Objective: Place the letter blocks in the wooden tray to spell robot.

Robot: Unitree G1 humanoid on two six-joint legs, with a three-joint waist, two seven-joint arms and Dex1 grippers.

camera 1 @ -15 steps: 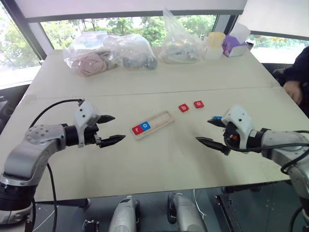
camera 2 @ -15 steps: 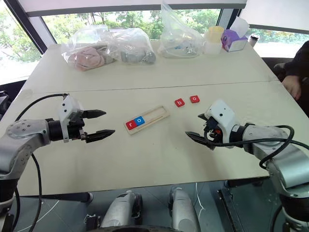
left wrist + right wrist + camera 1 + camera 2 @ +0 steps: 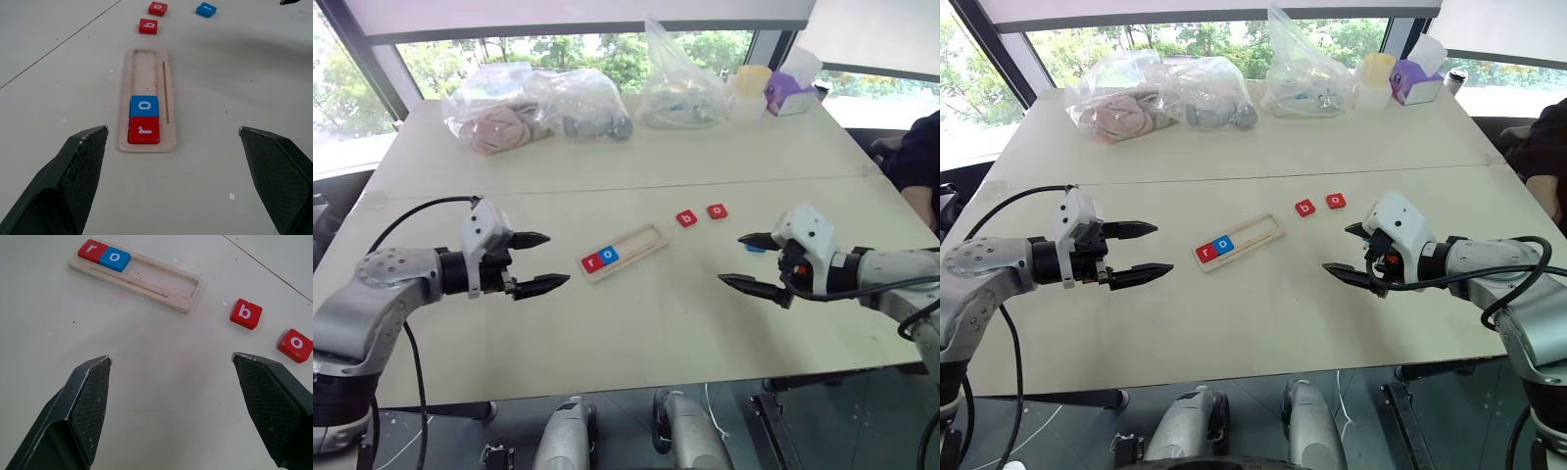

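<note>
The wooden tray (image 3: 636, 243) lies slanted at the table's middle. A red "r" block (image 3: 591, 262) and a blue "o" block (image 3: 608, 257) sit side by side at its near-left end, and the remainder of the slot is bare. Beyond its far end a red "b" block (image 3: 685, 218) and a red "o" block (image 3: 717, 211) lie on the table. A blue block (image 3: 206, 9) lies to their right, partly hidden behind my right gripper (image 3: 730, 259). That gripper hovers open to the right of the tray. My left gripper (image 3: 556, 259) hovers open to the tray's left. Both are empty.
Clear plastic bags (image 3: 533, 106) of items, a pale yellow cup (image 3: 749, 91) and a purple box (image 3: 787, 95) stand along the table's far side. A person's dark sleeve (image 3: 918, 157) shows at the right edge. A seam (image 3: 607, 186) crosses the table.
My right arm has drifted slightly to the right. The person's hand at the right edge has drawn back out of view. The blocks and tray have not moved.
</note>
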